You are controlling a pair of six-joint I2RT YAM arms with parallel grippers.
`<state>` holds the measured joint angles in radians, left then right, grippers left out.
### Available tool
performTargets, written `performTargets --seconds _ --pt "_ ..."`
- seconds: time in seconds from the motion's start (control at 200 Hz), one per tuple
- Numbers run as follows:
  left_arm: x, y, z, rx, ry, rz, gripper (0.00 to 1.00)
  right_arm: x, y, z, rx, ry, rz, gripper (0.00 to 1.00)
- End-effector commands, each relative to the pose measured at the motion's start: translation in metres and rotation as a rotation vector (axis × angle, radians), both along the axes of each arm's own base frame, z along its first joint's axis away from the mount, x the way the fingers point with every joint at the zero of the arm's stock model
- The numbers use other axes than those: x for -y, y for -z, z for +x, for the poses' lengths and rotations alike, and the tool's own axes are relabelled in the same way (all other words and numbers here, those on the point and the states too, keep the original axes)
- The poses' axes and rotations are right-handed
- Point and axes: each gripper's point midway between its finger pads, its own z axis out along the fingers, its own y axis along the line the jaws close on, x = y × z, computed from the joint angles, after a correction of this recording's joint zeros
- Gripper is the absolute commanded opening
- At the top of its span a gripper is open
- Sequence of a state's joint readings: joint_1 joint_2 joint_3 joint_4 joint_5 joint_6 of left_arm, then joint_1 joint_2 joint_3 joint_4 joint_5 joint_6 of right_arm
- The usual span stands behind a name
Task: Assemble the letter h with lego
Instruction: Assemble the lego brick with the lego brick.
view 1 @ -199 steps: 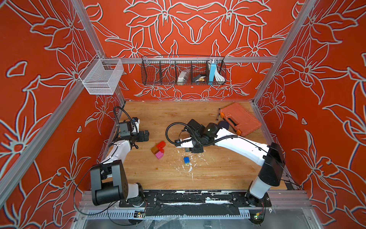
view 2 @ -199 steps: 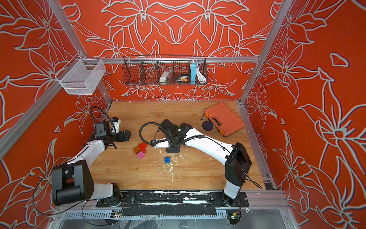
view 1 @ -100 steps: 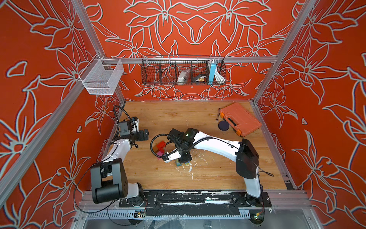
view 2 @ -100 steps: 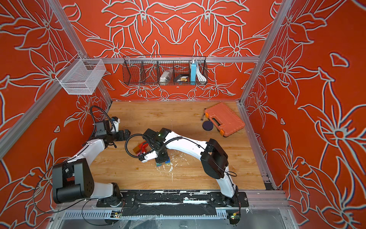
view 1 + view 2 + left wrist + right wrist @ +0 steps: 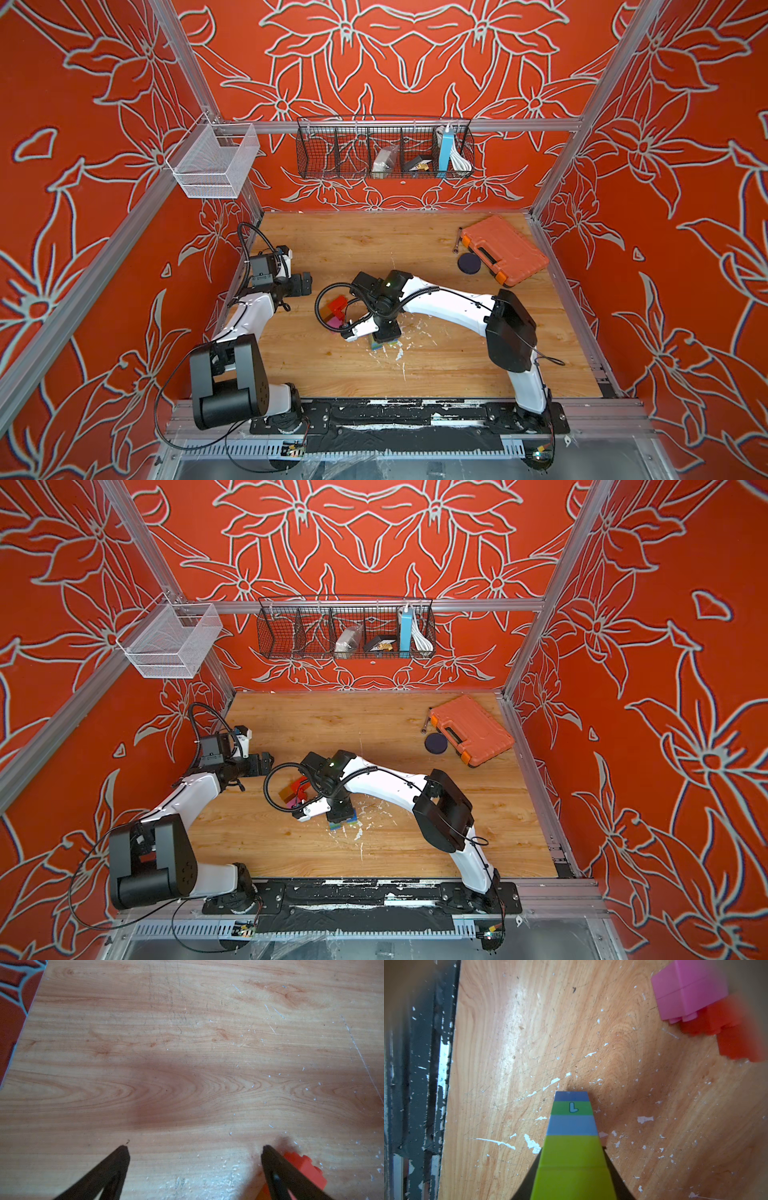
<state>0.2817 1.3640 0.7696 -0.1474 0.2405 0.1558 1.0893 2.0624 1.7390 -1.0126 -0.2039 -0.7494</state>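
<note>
**Wooden tabletop: one upright of the h going down**

Red flowered walls are enclosing a wooden tabletop (image 5: 436,374), with an orange tool case (image 5: 505,249) lying at the far corner, well apart from the work. Near the middle the right gripper (image 5: 384,330) is reaching down, its jaws drawn narrow and clamping the lime-green end of a brick column (image 5: 572,1126): lime green, then blue, dark green, blue. The column's far end is sitting on the tabletop or just off it; I cannot tell which. Near it a cluster of red and pink bricks (image 5: 337,311) is lying loose. The left gripper (image 5: 195,1148) is hovering near that cluster, jaws wide and holding nothing, with a red brick (image 5: 303,1167) showing beside one finger.

By my reading, one upright of the h is being set in place. The next move is calling for lining the column up with the cluster so the studs are meeting squarely, then pressing home without toppling it.
</note>
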Motion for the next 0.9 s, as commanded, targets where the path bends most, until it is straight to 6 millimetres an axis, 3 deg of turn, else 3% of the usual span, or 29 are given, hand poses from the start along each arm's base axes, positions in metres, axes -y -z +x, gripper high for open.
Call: performTargets --seconds 0.0,0.405,0.61,0.896 --pt "-0.001 -0.006 -0.001 0.022 -0.004 -0.001 1.0 -0.002 0.01 0.0 0.004 -0.014 -0.026 0.25" --pt "-0.001 -0.006 0.0 0.018 -0.003 -0.003 1.0 -0.009 0.019 0.003 -0.001 0.01 -0.019 0.31" --pt "-0.001 -0.005 0.0 0.015 -0.004 -0.003 1.0 -0.001 0.022 0.004 0.012 0.023 -0.052 0.4" --pt "-0.002 -0.003 0.0 0.0 -0.007 -0.004 1.0 0.002 0.01 0.005 0.023 0.055 -0.024 0.48"
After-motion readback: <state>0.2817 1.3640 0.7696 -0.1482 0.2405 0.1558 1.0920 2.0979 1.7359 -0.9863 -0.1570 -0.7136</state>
